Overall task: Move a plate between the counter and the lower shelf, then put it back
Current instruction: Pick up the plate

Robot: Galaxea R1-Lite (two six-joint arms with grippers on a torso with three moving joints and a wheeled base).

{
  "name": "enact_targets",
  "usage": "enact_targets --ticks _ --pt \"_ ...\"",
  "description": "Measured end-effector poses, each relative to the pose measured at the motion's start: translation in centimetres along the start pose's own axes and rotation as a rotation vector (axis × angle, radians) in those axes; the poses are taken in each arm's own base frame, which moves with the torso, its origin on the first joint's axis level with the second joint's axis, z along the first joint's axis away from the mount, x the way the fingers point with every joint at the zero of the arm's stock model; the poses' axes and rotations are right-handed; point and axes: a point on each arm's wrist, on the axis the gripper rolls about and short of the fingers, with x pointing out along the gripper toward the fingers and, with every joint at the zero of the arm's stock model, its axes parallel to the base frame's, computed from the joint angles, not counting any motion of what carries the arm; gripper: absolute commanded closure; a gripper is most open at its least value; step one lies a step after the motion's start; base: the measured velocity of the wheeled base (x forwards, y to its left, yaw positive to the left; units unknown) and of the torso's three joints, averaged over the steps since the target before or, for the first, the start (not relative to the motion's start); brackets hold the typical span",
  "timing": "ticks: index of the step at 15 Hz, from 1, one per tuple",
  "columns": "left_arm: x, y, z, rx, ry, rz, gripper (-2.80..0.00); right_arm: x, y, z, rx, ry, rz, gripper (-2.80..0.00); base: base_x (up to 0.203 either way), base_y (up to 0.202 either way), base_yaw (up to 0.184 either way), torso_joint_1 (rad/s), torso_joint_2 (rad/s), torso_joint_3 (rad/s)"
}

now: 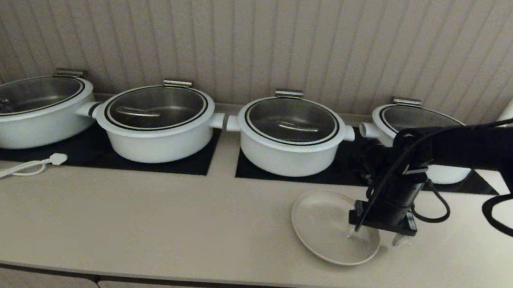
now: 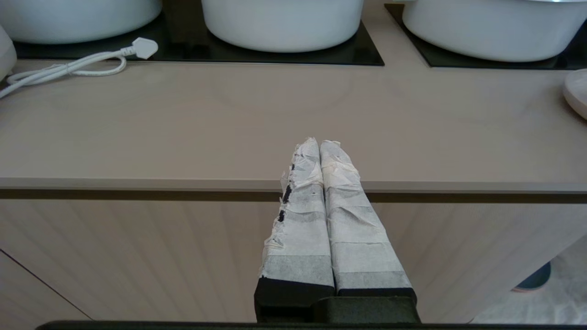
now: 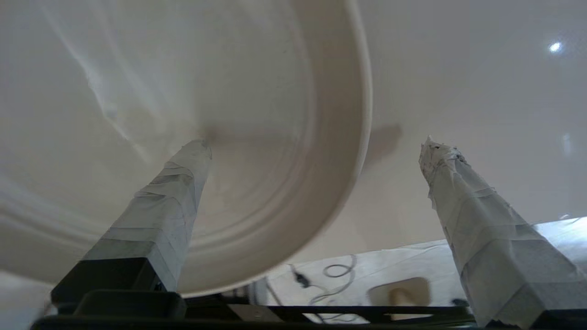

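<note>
Head view: plate [image 1: 324, 225] lies flat on counter [image 1: 133, 226] near front edge, before the pots [image 1: 290, 135]. Pots lidded; contents not visible. Right gripper [image 1: 378, 237] straddles plate's right rim, fingers [image 3: 169, 206] spread, one inside, one outside. Left gripper [image 2: 319, 145] fingers pressed together, by counter edge.

Matte cream plate [image 1: 324, 225], smooth pale counter [image 1: 133, 226], glossy black hob panels [image 1: 93, 150], white pots [image 1: 156, 121] with clear glass lids, tape-wrapped fingers [image 3: 169, 206].
</note>
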Motion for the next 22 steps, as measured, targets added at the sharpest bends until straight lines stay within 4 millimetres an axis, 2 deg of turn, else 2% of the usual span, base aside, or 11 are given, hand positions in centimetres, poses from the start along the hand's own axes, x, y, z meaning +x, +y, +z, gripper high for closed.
enact_targets --ticks 8,9,22 --pt "0.00 0.00 0.00 0.000 0.000 0.000 0.00 0.19 0.17 -0.10 0.028 0.016 0.016 -2.80 0.000 0.000 0.000 0.000 0.00 0.000" --pt "0.00 0.00 0.00 0.000 0.000 0.000 0.00 0.17 0.18 -0.13 0.028 0.017 0.018 0.00 0.000 0.000 0.000 0.000 0.00 0.000" --pt "0.00 0.00 0.00 0.000 0.000 0.000 0.00 0.02 0.35 -0.22 0.059 0.021 0.036 0.00 0.000 0.000 0.000 0.000 0.00 0.000"
